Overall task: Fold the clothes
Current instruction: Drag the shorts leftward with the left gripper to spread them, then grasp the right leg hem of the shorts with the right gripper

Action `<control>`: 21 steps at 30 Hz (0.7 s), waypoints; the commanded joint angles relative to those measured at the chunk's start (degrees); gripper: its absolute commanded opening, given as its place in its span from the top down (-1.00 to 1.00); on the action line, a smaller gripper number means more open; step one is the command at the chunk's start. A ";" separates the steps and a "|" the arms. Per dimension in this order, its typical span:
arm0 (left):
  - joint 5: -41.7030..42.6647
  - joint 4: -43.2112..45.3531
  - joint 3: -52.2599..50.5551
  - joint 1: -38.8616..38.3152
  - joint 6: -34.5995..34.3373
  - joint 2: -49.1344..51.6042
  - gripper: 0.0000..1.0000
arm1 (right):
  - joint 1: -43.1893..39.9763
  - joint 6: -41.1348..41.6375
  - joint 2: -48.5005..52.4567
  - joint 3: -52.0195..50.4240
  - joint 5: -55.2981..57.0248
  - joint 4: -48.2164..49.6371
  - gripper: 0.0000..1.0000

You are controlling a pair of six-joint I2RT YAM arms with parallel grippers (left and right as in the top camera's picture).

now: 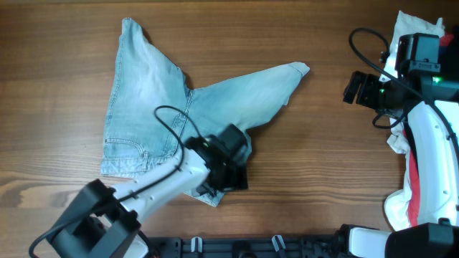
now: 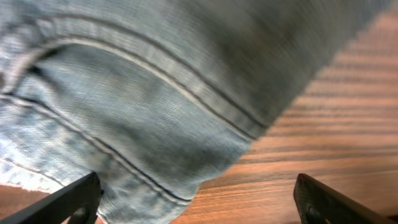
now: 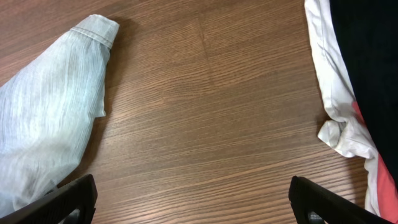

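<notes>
The shorts (image 1: 150, 107) lie flat on the table (image 1: 323, 158), splayed in a V. One leg runs up and away from the left gripper (image 1: 231, 170). The other reaches out sideways toward the right gripper (image 1: 355, 86).

The left gripper is directly over the garment, above its lower edge near the end of the waistband (image 1: 125, 166). Its fingers (image 2: 74, 199) are spread wide and hold nothing. In its wrist view, stitched denim fills the space ahead and toward one finger, with bare wood under the other. Whether the fingertips touch the cloth cannot be told.

The right gripper is also parted and empty, and stands off the garment. The hem (image 3: 96, 28) of the sideways leg lies ahead of it toward the left of its wrist view, with open wood between. The pile of white, navy and red garments (image 3: 373, 62) is close on its other side.

The left arm is nearer the waist and the right arm nearer that hem, so the leg's long axis spans the gap between the two grippers. The likely fold carries this leg across onto the other. The table beyond the shorts gives room for that, and the pile beside the right gripper is the one thing that crowds the move.
</notes>
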 commanded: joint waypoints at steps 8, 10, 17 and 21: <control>-10.82 -4.98 -0.70 -6.36 1.49 3.93 0.16 | 0.02 -0.57 0.61 0.31 -0.92 -0.46 -1.00; -12.50 -7.69 -0.70 -5.40 0.37 3.96 0.51 | 0.02 -0.59 0.61 0.31 -0.92 -0.48 -0.99; -13.00 -20.98 -0.68 8.59 -0.48 3.63 0.92 | 0.02 -2.51 0.68 0.24 -6.01 0.28 -0.99; -13.05 -22.36 -0.68 20.57 -0.22 3.10 0.92 | 0.13 -3.30 0.72 -2.82 -14.12 2.89 -0.88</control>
